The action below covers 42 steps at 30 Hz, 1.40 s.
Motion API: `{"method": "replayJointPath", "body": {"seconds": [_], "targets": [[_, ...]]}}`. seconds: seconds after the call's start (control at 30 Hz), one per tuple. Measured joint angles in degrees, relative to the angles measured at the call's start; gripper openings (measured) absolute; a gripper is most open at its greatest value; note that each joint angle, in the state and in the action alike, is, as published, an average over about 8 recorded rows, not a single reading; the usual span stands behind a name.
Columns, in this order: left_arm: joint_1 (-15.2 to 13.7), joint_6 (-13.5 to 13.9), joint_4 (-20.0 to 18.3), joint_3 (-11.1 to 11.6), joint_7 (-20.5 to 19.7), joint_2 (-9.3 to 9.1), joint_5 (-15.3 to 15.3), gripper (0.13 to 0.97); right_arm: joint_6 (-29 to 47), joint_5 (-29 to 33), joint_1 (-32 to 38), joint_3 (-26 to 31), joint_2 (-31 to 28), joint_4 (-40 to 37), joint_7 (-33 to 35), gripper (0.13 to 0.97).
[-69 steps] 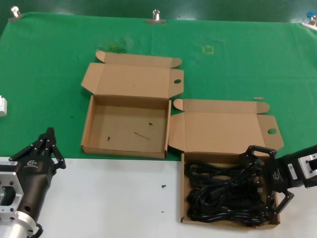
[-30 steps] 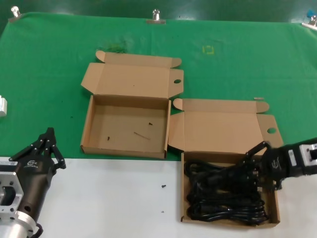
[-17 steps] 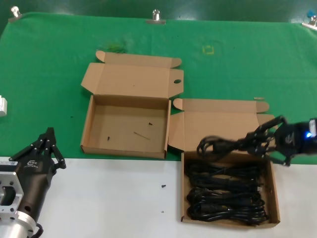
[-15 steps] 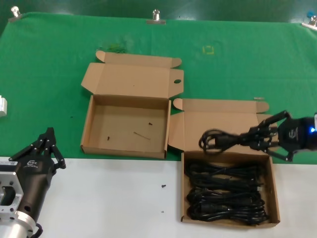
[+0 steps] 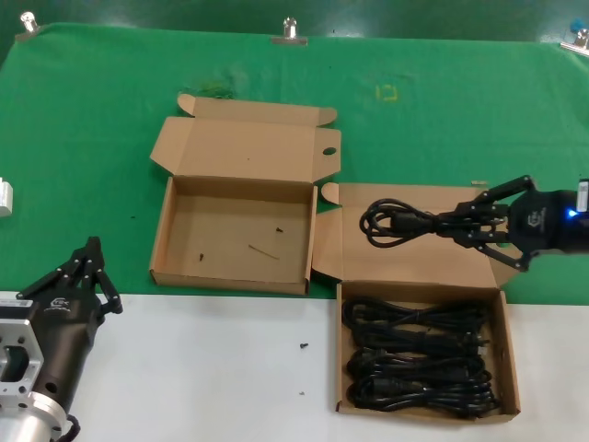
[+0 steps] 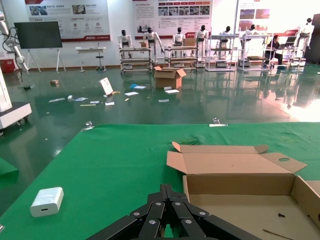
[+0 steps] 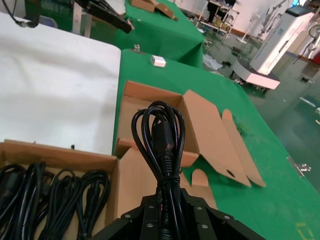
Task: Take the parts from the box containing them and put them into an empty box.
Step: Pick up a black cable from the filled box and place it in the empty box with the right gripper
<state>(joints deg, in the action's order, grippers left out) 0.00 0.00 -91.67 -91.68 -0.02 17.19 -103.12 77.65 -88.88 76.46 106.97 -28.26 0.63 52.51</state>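
Parked low at left, the left gripper, fingers pressed together. Ready beside it, the empty box. Held over the source box's open lid, one coiled power cord, pinched by the right gripper, presumably for carrying leftward. Remaining cords in the box containing them.

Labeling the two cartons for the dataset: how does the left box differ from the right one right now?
Contents: the left box holds no cords, only dark specks and a thin splinter on its floor; the right box holds coiled black cords.
Placement: the left box sits wholly on the green cloth; the right box's tray lies on the white surface.
The right gripper holds one cord bundle over the right box's lid.
Shared: both brown cardboard, lids open, round hole.
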Motion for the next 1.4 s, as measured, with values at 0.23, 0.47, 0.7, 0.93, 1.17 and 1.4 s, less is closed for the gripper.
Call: {"method": "replayJointPath", "body": {"seconds": [0.23,0.47,0.7,0.93,1.17,1.4], "targets": [[0.00,0.00,0.00,0.00,0.00,0.00,0.00,0.139,-2.02,-1.05,-0.75,-1.20,2.44,-0.08,-0.66,0.204],[0.00,0.00,0.00,0.00,0.00,0.00,0.00,0.139,-4.58,-2.25,-1.54,-2.54,5.45,-0.15,-2.40,0.204],[0.00,0.00,0.00,0.00,0.00,0.00,0.00,0.139,-5.98,-2.97,-2.42,-3.34,8.51,-0.16,-3.38,0.204],[0.00,0.00,0.00,0.00,0.00,0.00,0.00,0.139,-5.94,-3.30,-3.28,-3.74,11.60,-0.15,-3.92,0.204],[0.00,0.00,0.00,0.00,0.00,0.00,0.00,0.139,-5.11,-3.59,-3.89,-4.08,14.50,-0.12,-5.13,0.204],[0.00,0.00,0.00,0.00,0.00,0.00,0.00,0.139,-5.40,-3.94,-4.23,-4.47,16.97,-0.12,-7.34,0.204]]}}
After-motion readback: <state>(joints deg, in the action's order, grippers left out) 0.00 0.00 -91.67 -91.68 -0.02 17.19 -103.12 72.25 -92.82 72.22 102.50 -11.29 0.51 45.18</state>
